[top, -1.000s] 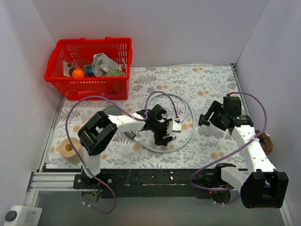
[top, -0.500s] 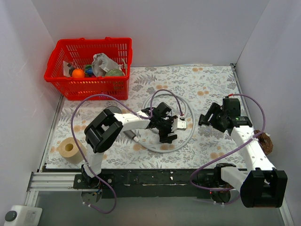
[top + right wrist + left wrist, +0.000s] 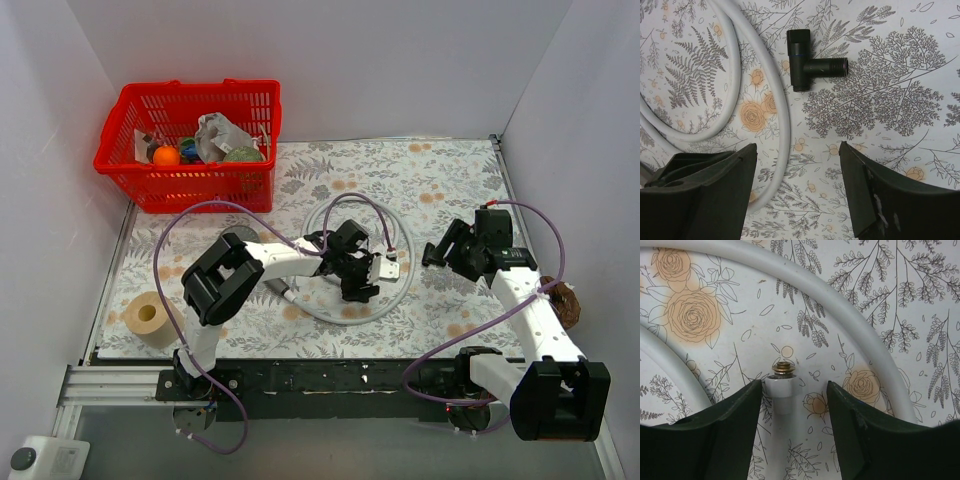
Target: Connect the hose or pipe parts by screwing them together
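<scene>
- Left tool [image 3: 794, 388]: jaws apart, straddling the hose end nut [image 3: 781, 395] lying on the desk [image 3: 940, 270]; not clamped.
- Right tool [image 3: 797, 155]: jaws apart, holding nothing; black tee fitting [image 3: 810, 67] ahead.

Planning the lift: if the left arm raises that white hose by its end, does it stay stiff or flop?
Probably flops: the hose lies in loose loops, so its coil would likely trail behind. The end fitting looks smooth and round, so it may slip or roll.
</scene>
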